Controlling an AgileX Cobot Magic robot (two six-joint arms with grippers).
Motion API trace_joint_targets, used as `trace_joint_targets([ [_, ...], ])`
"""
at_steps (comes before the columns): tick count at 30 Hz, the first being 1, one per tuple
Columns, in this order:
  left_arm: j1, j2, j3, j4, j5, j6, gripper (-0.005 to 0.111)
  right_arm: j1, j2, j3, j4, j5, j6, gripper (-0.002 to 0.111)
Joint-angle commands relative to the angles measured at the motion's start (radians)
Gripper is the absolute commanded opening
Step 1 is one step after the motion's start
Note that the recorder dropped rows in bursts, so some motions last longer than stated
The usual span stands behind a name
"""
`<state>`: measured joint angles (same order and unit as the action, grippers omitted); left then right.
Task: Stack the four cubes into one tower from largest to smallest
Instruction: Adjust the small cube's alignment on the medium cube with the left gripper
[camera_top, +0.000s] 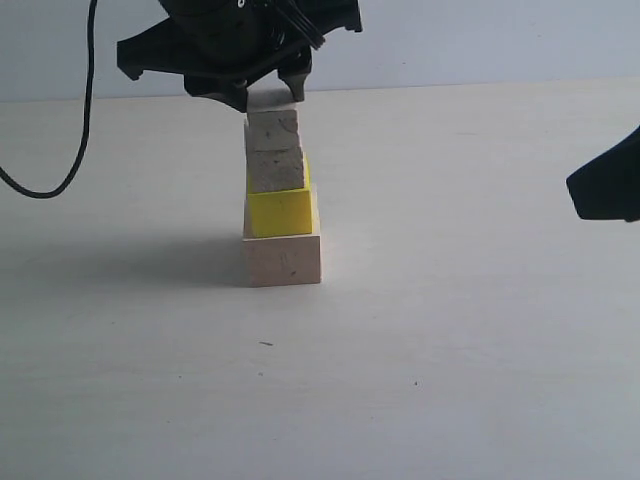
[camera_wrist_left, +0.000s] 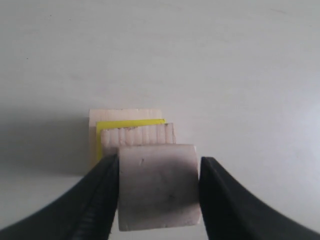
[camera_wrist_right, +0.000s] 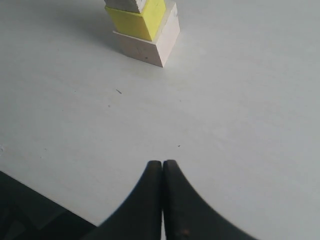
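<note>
Jaws of the left gripper (camera_wrist_left: 160, 162) stand wide, one on each side face of the top cube (camera_wrist_left: 159, 192). It looks like a grip, though the wrist view leaves me unsure how firmly they press. The right gripper (camera_wrist_right: 162, 167) has its jaws pressed together on nothing, well apart from the tower (camera_top: 277, 180), so the left arm is the one placed to act.

On the worktop (camera_top: 480, 350) sits the pale base cube (camera_top: 283, 262). The yellow cube (camera_top: 281, 213) rests on it, then the third cube (camera_top: 276, 170), then the top cube directly beneath the left wrist and apparently touching the third. In the exterior view the cubes sit flush toward their left sides, not centred. What remains, I judge, is spreading the jaws sideways and rising straight up, with open room all round.
</note>
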<state>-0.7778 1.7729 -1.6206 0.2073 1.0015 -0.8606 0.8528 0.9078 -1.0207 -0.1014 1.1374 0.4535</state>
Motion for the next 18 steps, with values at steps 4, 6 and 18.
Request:
trace_joint_targets([
  [4,-0.002,-0.001,0.003,0.06,0.011,-0.036,0.0,-0.003,-0.006,0.006,0.019,-0.001,-0.018,0.0],
  [6,-0.002,-0.001,0.003,0.06,0.006,-0.038,0.0,-0.003,-0.006,0.006,0.024,-0.001,-0.03,0.0],
  [18,-0.002,-0.001,0.003,0.045,0.006,-0.038,0.0,-0.003,-0.006,0.006,0.02,-0.003,-0.035,0.0],
])
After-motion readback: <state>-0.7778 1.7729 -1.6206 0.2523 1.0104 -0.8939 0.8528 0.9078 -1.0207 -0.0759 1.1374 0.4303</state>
